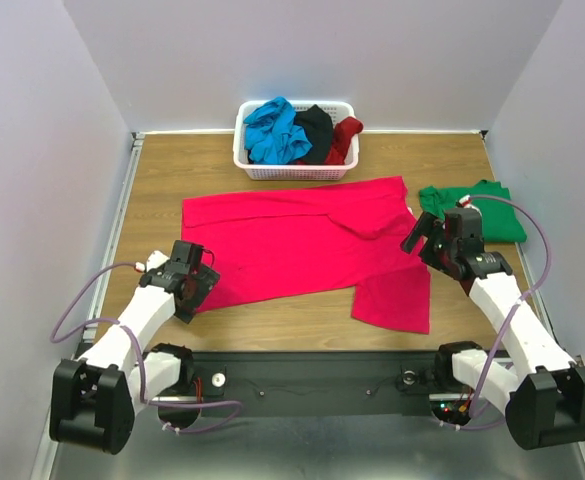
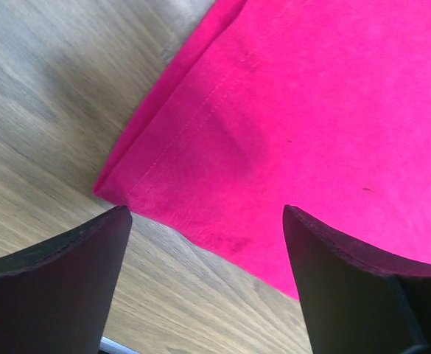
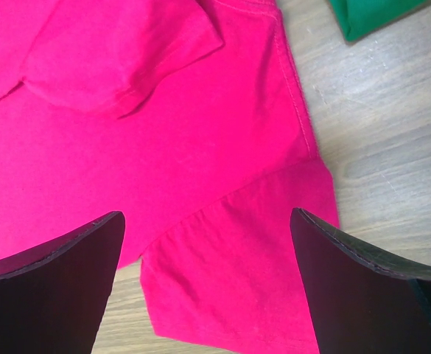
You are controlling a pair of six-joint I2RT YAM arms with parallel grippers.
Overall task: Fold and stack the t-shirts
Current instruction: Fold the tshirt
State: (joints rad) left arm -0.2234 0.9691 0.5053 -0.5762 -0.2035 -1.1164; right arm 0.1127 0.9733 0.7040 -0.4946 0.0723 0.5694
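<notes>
Fig.: no legible text, labels, brand marks, nos. or signs on any surface, in top, L-wrist or R-wrist views.

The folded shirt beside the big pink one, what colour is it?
The folded shirt is green, seen best in the top external view.

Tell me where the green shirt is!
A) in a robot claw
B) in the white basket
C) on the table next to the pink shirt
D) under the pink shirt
C: the green shirt lies on the table just right of the pink shirt, outside the basket.
</notes>
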